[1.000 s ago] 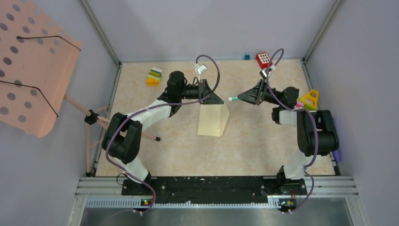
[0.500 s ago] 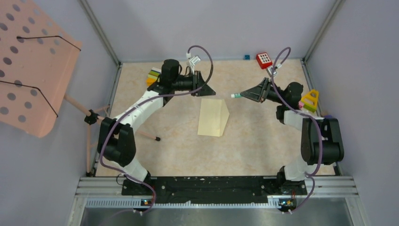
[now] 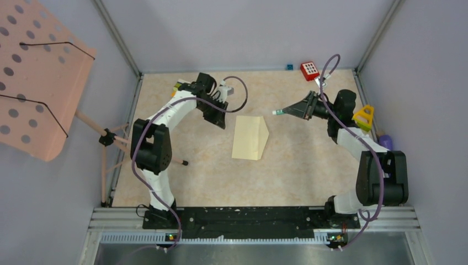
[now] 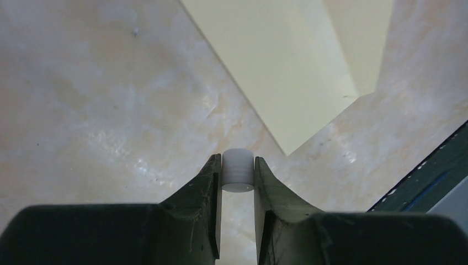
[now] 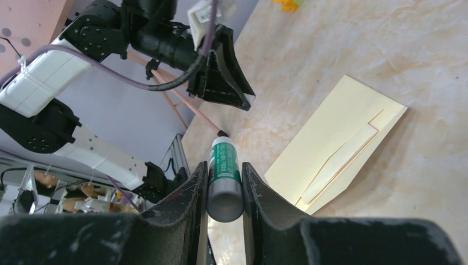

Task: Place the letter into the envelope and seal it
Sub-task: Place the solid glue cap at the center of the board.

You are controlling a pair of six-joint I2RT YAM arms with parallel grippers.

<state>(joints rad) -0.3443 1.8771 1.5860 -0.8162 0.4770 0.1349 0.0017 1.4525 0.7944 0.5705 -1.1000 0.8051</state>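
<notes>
At the far left a pink perforated panel (image 3: 38,77) leans on its thin stand, where it was a second ago. The left arm has changed most. A second ago it reached out so that the left gripper (image 3: 221,120) hung over the far edge of the pale yellow paper envelope (image 3: 251,137). Now the arm is folded back on itself and the gripper has come away to the left of the envelope, apart from it and pointing down at the beige marbled tabletop (image 3: 298,171). Its wrist view shows the left gripper (image 4: 238,165) clenched on a small white plastic cylinder (image 4: 238,172), with a corner of the envelope (image 4: 281,66) just ahead on the tabletop.

The envelope itself has not moved. It lies flat in the middle of the table, between the two grippers and touched by neither.

To its right, the right gripper (image 3: 290,110) keeps its fingers clamped on a green-and-white glue stick (image 3: 277,112), whose tip points toward the left arm. That tip has barely shifted, but the arm's elbow has swung out toward the right wall. The right wrist view shows the glue stick (image 5: 223,176) pinched between the dark fingers of the right gripper (image 5: 222,168), off to the side of the envelope (image 5: 342,143).

A small red keypad toy (image 3: 309,69) and a yellow triangular toy (image 3: 363,116) sit unchanged along the far right.
</notes>
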